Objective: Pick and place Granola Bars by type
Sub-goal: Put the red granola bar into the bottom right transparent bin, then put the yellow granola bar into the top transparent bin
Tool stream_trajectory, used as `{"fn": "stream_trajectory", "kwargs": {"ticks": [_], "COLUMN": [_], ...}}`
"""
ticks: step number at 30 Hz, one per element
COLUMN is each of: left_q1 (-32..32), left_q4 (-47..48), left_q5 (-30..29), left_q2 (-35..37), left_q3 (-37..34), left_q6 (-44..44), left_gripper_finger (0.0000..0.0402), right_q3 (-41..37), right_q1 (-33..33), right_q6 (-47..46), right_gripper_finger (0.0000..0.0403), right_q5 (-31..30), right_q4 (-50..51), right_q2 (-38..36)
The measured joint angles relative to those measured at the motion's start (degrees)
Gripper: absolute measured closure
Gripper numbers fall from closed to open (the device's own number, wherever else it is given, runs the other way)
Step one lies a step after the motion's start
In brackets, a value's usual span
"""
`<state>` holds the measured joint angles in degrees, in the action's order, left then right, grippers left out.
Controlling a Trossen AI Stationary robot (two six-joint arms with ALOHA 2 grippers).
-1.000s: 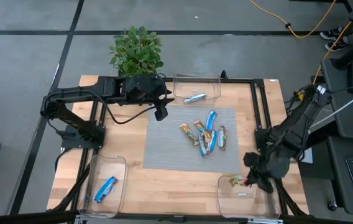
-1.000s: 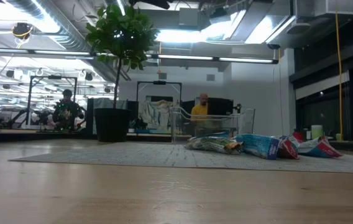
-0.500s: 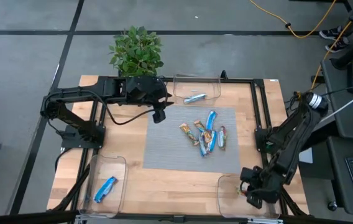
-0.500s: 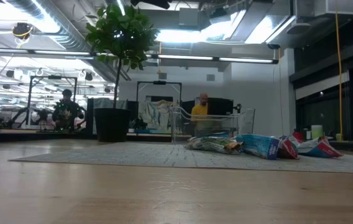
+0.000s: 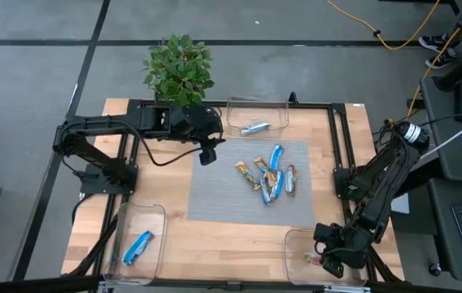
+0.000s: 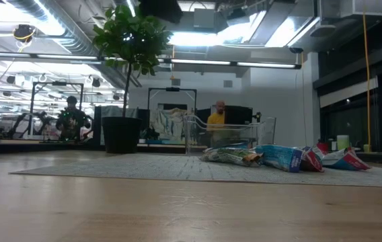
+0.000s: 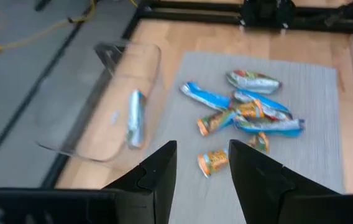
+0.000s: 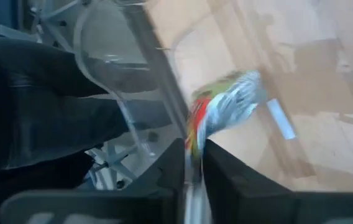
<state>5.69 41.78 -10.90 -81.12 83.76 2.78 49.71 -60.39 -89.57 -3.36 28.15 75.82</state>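
Observation:
Several granola bars [image 5: 268, 175] in blue, orange and silver wrappers lie piled on the grey mat [image 5: 223, 195]; the low view shows the same granola bars [image 6: 282, 158]. A silver bar [image 5: 254, 128] lies in the far clear bin, and a blue bar [image 5: 137, 247] in the near-left bin. My right gripper [image 5: 323, 259] reaches into the near-right bin [image 5: 304, 244], shut on a red-and-green wrapped bar [image 8: 226, 106]. My left gripper [image 5: 207, 155] hangs open above the mat's far-left corner, and the pile [image 7: 245, 109] shows beyond its fingers. My right gripper pinches one end of the red-and-green bar [image 8: 195, 134] between its two fingers, coming slanting down from above. The rest of the bar sticks out past the fingertips over the bin's floor. I cannot tell whether it touches the floor.
A potted plant [image 5: 179, 67] stands at the table's far edge behind the left arm. Black frame rails [image 5: 341, 138] run along the table's sides. Bare mat and wood lie between the pile and the near bins.
My right gripper has gone toward the table's near edge and down into the near-right bin, rolling as it went, with the bar still between its fingers. My left gripper has sunk a little toward the mat.

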Motion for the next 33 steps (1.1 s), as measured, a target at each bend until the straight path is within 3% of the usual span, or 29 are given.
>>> {"fn": "stream_trajectory", "kwargs": {"ticks": [9,19,26,33], "left_q1": [0.00,-0.02,-0.02,-0.23], "left_q4": [-1.15,-1.81,-3.46,-6.03], "left_q5": [1.19,3.72,5.06,8.18], "left_q2": [-0.04,-0.04,-0.04,-3.45], "left_q3": [-2.72,-2.72,-2.72,-2.74], "left_q6": [1.91,0.21,-0.49,-1.59], "left_gripper_finger": [0.0263,0.0263,0.0263,0.0263], "right_q3": [0.02,0.02,0.02,0.02], "right_q1": [-0.12,-0.12,1.04,6.96], "right_q6": [-1.29,-2.99,-0.23,15.10], "right_gripper_finger": [0.0257,0.0243,0.0242,0.0242], "right_q5": [0.26,0.40,-10.41,-19.58], "right_q4": [3.18,12.02,14.61,16.70], "right_q2": [-1.51,-1.54,-3.08,-8.97]}}
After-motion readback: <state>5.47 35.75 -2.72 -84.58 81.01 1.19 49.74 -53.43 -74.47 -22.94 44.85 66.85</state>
